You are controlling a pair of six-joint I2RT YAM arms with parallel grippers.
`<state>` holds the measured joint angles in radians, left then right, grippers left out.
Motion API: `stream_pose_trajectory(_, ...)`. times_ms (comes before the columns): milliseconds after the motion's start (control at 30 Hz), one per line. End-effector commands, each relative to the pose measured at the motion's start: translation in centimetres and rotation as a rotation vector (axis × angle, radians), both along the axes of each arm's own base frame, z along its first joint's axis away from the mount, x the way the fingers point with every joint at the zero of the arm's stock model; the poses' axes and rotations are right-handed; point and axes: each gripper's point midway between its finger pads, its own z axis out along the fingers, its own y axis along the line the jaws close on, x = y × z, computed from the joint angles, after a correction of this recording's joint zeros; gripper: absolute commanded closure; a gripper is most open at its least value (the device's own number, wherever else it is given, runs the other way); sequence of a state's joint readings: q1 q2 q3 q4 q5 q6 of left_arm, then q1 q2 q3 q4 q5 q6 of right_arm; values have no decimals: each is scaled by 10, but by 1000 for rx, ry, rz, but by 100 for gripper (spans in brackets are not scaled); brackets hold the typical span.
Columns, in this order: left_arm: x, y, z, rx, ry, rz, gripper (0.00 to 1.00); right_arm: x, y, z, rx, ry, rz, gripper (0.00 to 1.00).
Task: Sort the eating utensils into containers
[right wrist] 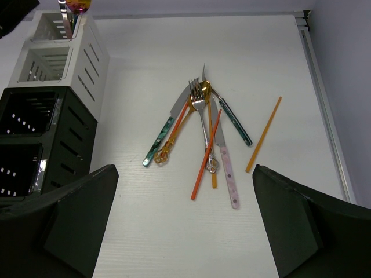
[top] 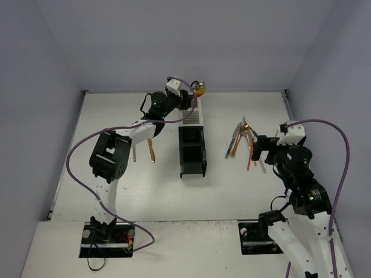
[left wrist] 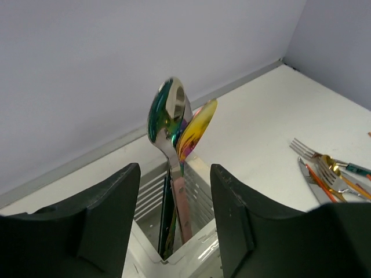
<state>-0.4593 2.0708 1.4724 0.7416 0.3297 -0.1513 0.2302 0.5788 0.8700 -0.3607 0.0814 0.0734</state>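
Note:
The containers are a joined row of two white slatted bins [top: 192, 116] and two black bins [top: 192, 152]. My left gripper [top: 194, 97] hangs open over the farthest white bin [left wrist: 197, 255]. Three spoons stand in that bin, one of them yellow, between my open fingers [left wrist: 104, 220] without being gripped. My right gripper [top: 256, 149] is open and empty high above the table, beside a fanned pile of utensils [top: 242, 139]. The pile holds a silver fork [right wrist: 200, 104], a teal knife [right wrist: 157, 145], a pink-handled knife [right wrist: 229, 179] and orange pieces [right wrist: 206, 155].
A gold utensil [top: 152, 150] and a pink one [top: 134, 153] lie left of the containers. A lone orange stick [right wrist: 264, 134] lies right of the pile. The containers [right wrist: 75, 133] stand left of the pile in the right wrist view. Walls close the table at the back and sides.

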Motion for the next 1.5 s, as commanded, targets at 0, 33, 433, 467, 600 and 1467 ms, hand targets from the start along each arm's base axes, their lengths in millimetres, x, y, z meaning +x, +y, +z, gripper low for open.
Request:
stream_pose_trajectory(0,-30,24,123,-78,-174,77,41,11,-1,22,14,-57,-26,0)
stream_pose_trajectory(33,-33,33,121,-71,-139,114,36,13,-2,21,17,-51,-38,0)
stream_pose_trajectory(433,-127,147,79,202,267,424,10,63,-4,-26,21,184,-174,0)
stream_pose_trajectory(467,-142,158,60,251,351,447,10,69,1,-34,46,214,-180,0)
stream_pose_trajectory(600,-186,193,14,350,519,512,10,97,17,-86,83,394,-204,4)
stream_pose_trajectory(1467,-271,260,-77,273,736,649,10,193,6,-237,147,671,-617,69)
